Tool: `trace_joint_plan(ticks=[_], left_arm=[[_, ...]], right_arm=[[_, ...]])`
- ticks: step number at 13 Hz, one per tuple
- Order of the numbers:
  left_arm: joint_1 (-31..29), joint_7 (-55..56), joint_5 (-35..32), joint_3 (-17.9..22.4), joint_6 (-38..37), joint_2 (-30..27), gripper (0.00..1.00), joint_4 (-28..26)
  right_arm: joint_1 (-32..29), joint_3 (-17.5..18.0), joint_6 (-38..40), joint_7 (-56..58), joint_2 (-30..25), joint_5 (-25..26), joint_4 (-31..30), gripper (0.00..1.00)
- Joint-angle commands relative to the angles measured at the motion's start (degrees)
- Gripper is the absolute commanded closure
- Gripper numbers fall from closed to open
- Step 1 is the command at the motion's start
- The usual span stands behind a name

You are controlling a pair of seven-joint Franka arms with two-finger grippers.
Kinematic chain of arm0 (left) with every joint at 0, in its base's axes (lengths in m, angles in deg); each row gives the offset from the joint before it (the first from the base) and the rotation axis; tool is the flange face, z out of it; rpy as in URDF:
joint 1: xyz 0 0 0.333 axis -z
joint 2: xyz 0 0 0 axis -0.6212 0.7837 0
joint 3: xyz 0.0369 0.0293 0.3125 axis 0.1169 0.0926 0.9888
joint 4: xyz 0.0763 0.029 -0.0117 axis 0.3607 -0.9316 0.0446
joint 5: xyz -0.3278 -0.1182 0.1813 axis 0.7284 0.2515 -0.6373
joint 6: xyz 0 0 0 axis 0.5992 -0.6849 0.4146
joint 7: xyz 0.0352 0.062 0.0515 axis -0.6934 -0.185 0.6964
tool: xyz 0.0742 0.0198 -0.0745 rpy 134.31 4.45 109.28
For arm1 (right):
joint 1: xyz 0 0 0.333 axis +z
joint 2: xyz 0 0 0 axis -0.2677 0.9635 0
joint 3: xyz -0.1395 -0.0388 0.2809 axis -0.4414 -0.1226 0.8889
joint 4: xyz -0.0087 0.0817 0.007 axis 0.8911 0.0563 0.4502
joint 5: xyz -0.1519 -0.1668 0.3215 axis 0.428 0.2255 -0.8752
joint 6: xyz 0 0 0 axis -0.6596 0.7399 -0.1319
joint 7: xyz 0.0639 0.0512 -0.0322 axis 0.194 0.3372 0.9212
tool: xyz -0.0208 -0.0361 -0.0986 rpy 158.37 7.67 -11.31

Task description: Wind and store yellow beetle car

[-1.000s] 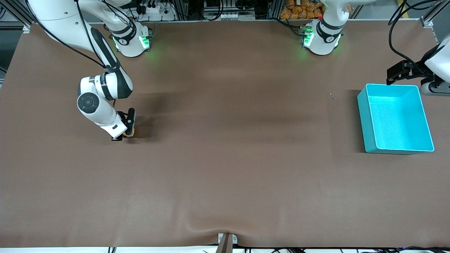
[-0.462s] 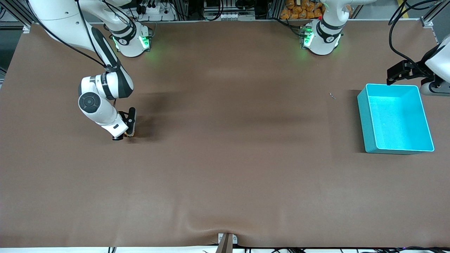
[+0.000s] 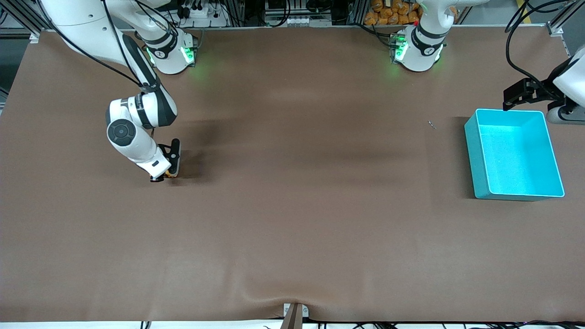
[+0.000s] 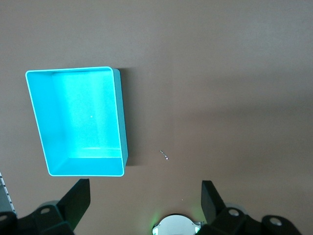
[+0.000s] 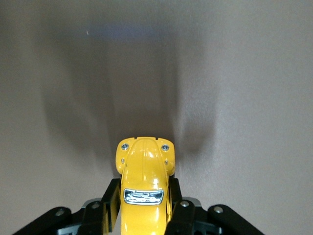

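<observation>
We see the right gripper clamped on the yellow beetle car near the right arm's table end, while the left gripper waits open-jawed above the turquoise bin.

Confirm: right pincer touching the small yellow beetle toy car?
Touching. Right wrist view shows the right pincer with both black fingers pressed against the small yellow beetle toy car, no gap.
</observation>
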Motion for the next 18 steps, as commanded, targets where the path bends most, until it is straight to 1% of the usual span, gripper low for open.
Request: trace_joint_plan(ticks=[1, 4, 7, 10, 18], left_arm=[[-0.2, 0.7, 0.5, -0.2, 0.1, -0.4, 0.0, 0.4], [-0.3, 0.7, 0.6, -0.2, 0.1, -0.3, 0.0, 0.4], [-0.2, 0.8, 2.2, -0.2, 0.1, -0.3, 0.0, 0.4], [-0.4, 0.9, 2.1, -0.1, 0.1, -0.2, 0.0, 0.4], [-0.8, 0.9, 2.0, 0.3, 0.1, -0.2, 0.0, 0.4]], right_arm=[[0.8, -0.1, -0.2, -1.5, 0.0, 1.0, -2.1, 0.89], [0.5, -0.3, -0.5, -1.3, 0.4, 1.0, -2.1, 0.89], [-2.1, -0.2, -2.0, -0.3, 2.3, 1.0, -1.7, 0.89], [-2.3, -0.3, -2.2, 0.2, 2.4, 1.0, -1.6, 0.89], [-7.6, -0.3, -2.3, 6.3, 3.3, 1.1, -1.2, 0.88]])
